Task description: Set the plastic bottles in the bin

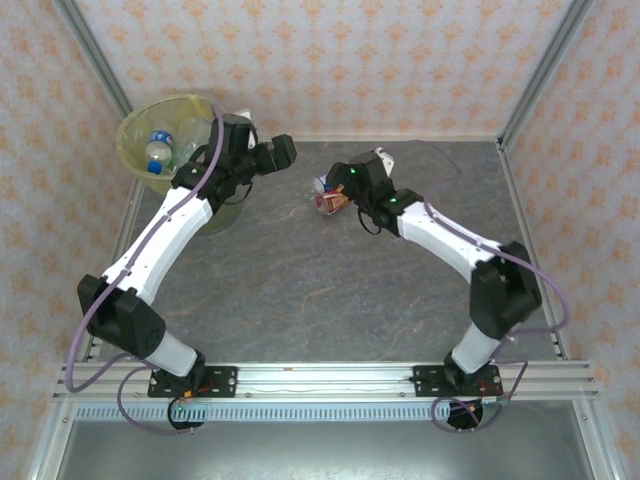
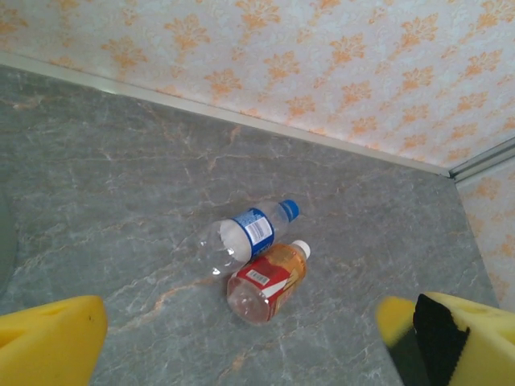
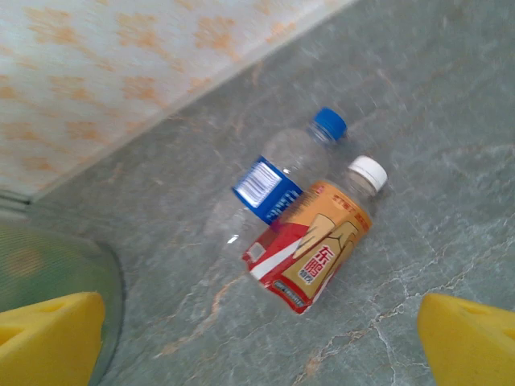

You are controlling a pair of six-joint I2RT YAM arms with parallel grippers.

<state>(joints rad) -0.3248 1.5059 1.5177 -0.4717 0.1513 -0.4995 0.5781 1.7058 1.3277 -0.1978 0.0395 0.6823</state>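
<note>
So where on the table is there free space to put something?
The table is bare in the middle, back from the near rail, and in the far right corner. It is crowded far left: the bin, the left gripper, and two lying bottles by the right gripper.

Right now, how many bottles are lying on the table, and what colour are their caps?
Blue-cap bottle: 1
White-cap bottle: 1
Total: 2
</note>
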